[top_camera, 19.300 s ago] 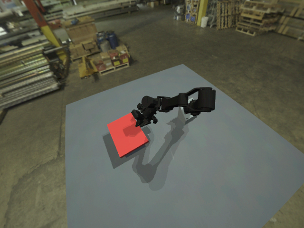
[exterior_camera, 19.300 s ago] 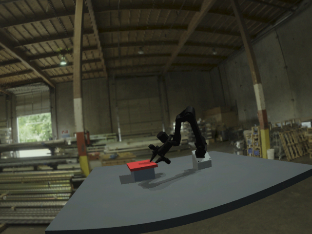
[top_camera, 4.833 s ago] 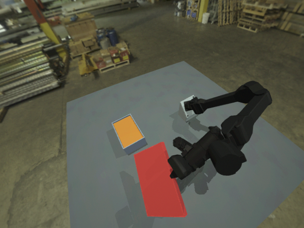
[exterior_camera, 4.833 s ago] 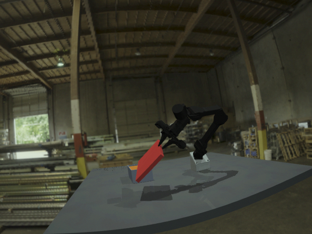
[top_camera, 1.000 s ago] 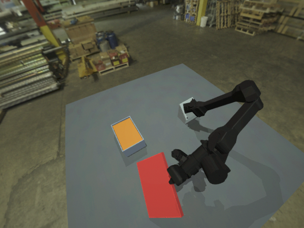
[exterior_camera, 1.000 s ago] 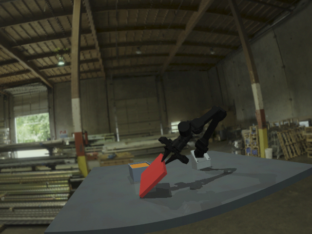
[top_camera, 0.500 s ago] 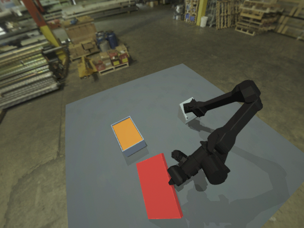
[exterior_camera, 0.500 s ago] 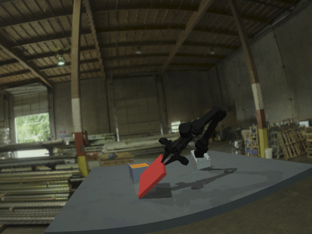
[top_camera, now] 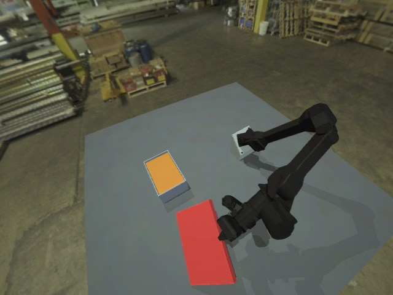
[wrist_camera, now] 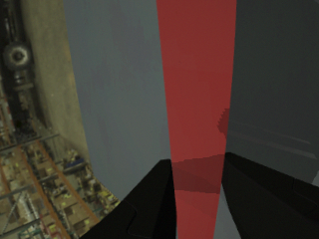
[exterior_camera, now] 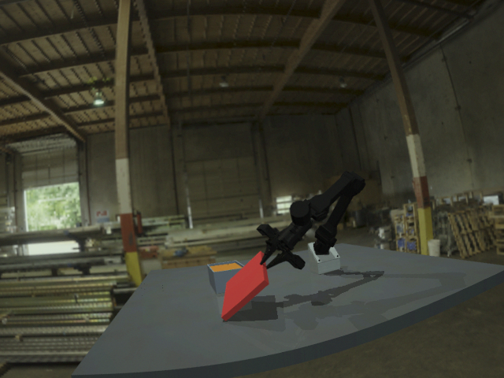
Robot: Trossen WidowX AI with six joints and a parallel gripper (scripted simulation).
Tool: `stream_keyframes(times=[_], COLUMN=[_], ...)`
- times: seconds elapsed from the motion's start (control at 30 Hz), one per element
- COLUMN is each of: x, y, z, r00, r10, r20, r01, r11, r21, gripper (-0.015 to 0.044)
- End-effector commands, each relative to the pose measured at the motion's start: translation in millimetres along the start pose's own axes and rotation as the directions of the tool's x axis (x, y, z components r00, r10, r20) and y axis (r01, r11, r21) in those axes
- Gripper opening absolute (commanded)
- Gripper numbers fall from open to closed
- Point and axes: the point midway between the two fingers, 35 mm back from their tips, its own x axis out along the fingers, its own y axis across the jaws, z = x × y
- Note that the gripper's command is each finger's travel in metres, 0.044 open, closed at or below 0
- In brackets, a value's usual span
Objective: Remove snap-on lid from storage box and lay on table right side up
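Note:
The red lid (top_camera: 202,244) (exterior_camera: 244,287) (wrist_camera: 195,74) is off the box and tilted. In the exterior view its lower corner seems to touch the table while its upper edge is raised. My gripper (top_camera: 221,235) (exterior_camera: 265,263) (wrist_camera: 195,167) is shut on the lid's raised edge. The grey storage box (top_camera: 174,193) (exterior_camera: 215,276) stands open on the table, behind and to the left of the lid, with its orange inside (top_camera: 164,173) (exterior_camera: 226,266) showing.
The arm's white base block (top_camera: 237,143) (exterior_camera: 325,260) stands on the grey table (top_camera: 126,254) (exterior_camera: 366,301) behind the gripper. The arm's shadow falls to the right of the lid. The warehouse floor lies around the table's edges.

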Motion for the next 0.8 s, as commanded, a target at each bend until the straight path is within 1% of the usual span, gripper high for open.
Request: stream_keyframes(times=[0.0,0.77], x=[7,19], y=[-14,-28], z=[3,3], r00=[0.999,0.999], r10=[-0.032,-0.032], r20=[0.009,0.008], r01=[0.032,0.032], r11=[0.999,0.999], r21=[-0.005,-0.004], gripper=[0.0000,0.0000])
